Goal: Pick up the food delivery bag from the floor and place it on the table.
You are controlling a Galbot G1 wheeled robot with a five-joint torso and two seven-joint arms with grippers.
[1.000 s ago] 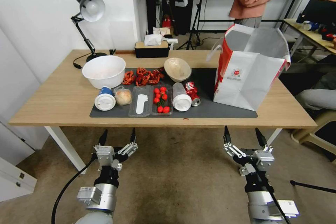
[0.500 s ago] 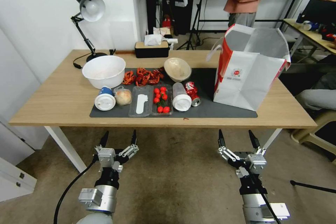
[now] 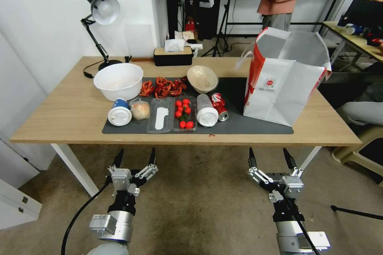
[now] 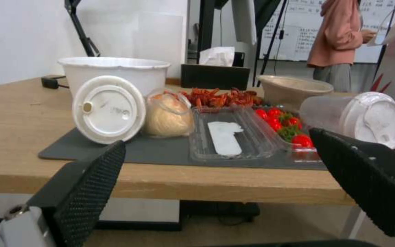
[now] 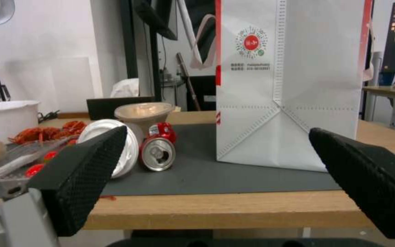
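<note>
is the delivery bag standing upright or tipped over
Upright: the food delivery bag stands on its base on the table's dark mat, mouth open upward.

White wall (image 3: 44, 28), black desk lamp (image 3: 101, 12), dark stand legs (image 3: 223, 20), side desk (image 3: 355, 42)

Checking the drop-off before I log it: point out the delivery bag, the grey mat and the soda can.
food delivery bag (image 3: 285, 87), head view, white front panel.
grey mat (image 3: 235, 87), head view, bare patch left of the bag.
soda can (image 5: 157, 154), right wrist view, silver top end.
</note>
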